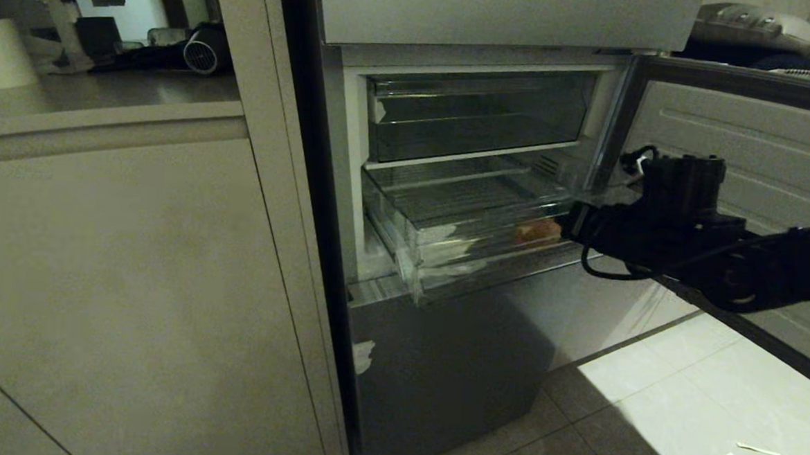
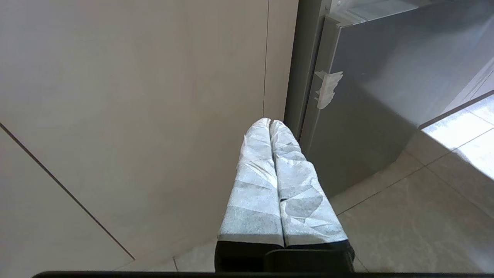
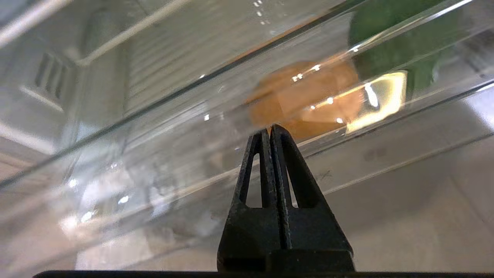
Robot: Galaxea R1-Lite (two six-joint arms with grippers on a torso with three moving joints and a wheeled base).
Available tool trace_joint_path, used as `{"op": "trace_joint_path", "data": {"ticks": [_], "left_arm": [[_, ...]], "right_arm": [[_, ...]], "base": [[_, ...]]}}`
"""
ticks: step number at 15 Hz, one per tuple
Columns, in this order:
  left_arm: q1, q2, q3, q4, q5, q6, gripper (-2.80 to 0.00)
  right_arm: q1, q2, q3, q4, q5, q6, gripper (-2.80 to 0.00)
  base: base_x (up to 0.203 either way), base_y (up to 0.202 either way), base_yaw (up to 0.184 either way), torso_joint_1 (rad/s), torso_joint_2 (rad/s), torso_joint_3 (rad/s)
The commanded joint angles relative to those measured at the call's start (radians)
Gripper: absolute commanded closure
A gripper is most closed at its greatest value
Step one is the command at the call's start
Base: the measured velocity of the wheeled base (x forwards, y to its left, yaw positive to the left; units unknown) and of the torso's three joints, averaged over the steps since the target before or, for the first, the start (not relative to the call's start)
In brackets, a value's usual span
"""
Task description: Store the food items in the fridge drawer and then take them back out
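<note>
black wedge-shaped right tool (image 3: 270, 129), ribbed clear fridge drawer (image 3: 162, 127)

Orange-brown piece (image 3: 305, 96), dark-green lump (image 3: 389, 34), clear ribbed drawer (image 1: 447, 223)

Shallow clear tray (image 1: 477, 113) above, small fan (image 1: 201, 56) far back.

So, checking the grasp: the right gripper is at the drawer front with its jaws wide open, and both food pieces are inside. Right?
Not quite. The right gripper is shut and holds nothing, as the right wrist view shows. It is at the fridge drawer front, with the orange-brown piece and green piece inside.
</note>
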Motion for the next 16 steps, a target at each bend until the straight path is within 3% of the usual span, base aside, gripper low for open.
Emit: {"op": "trace_joint_path", "data": {"ticks": [1,7,16], "left_arm": [[0.000,0.001,0.001,0.001,0.001,0.000,0.00],[0.000,0.001,0.001,0.001,0.001,0.000,0.00],[0.000,0.001,0.001,0.001,0.001,0.000,0.00]], "right_arm": [[-0.006,0.135,-0.115,-0.003,0.102,-0.017,0.00],[-0.026,0.172,-0.161,-0.080,0.280,-0.025,0.00],[-0.020,0.345,-0.444,-0.071,0.293,-0.025,0.00]], "base": [[0.000,0.000,0.000,0.000,0.00,0.000],[0.000,0.000,0.000,0.000,0.00,0.000],[0.000,0.000,0.000,0.000,0.00,0.000]]}}
